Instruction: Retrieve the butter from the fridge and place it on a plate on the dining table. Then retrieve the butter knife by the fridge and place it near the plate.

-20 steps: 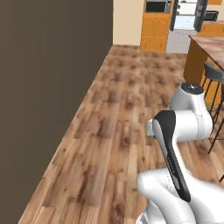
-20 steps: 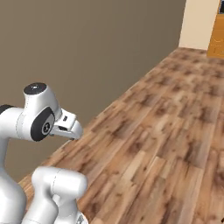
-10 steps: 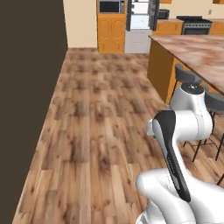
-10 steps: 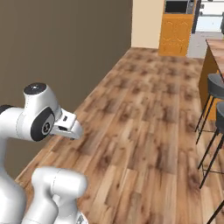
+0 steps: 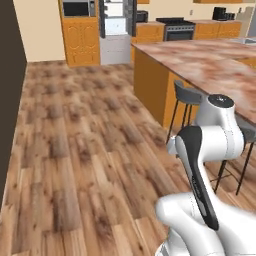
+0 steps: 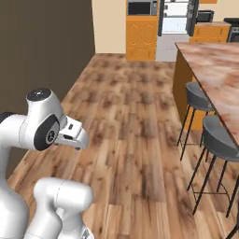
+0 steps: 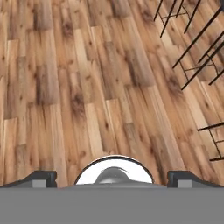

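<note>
A wide run of brown wood-plank floor (image 5: 85, 150) lies open ahead, edged on the left by a dark brown wall (image 6: 42, 46) and on the right by the long dining table with its reddish-brown and white marbled top (image 5: 210, 60), orange-sided below. Round grey stools on thin dark legs (image 6: 198, 95) line the table's near edge. At the far end of the room, between orange wooden cabinets (image 5: 80, 35), stands the tall grey steel fridge (image 5: 116, 25), well apart from the arm; beside it a dark microwave (image 5: 76, 8) sits above the cabinet. No writing can be read. The gripper (image 7: 112, 178) looks down over bare floor, fingertips (image 7: 41, 178) spread wide and holding nothing.
</note>
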Controlling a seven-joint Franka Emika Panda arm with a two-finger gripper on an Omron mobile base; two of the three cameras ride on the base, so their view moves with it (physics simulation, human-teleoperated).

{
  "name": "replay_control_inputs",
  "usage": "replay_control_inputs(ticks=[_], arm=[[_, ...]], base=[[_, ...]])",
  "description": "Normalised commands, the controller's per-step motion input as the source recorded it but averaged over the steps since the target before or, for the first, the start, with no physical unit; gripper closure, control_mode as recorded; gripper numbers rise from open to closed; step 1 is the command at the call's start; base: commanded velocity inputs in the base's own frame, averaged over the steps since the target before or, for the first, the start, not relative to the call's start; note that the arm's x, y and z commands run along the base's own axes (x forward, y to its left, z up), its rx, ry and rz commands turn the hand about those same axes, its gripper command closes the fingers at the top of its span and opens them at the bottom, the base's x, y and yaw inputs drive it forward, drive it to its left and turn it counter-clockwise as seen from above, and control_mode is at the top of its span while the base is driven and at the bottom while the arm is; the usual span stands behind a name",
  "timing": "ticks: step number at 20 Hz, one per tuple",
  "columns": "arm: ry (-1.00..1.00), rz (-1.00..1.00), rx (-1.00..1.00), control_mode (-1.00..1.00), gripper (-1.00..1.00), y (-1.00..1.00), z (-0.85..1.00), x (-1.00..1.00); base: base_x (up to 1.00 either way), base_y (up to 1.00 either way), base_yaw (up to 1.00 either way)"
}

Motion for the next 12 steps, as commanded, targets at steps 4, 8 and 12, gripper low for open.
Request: replay_control_inputs(ticks=[4, 8, 12], arm=[[0.0, 0.0, 0.0, 1.0, -1.0, 0.0, 0.0, 0.0], [0.0, 0.0, 0.0, 1.0, -1.0, 0.0, 0.0, 0.0], [0.0, 0.0, 0.0, 1.0, -1.0, 0.0, 0.0, 0.0]], base=[[0.48, 0.94, -0.18], [0.64, 0.98, -0.13], [0.77, 0.8, -0.13]])
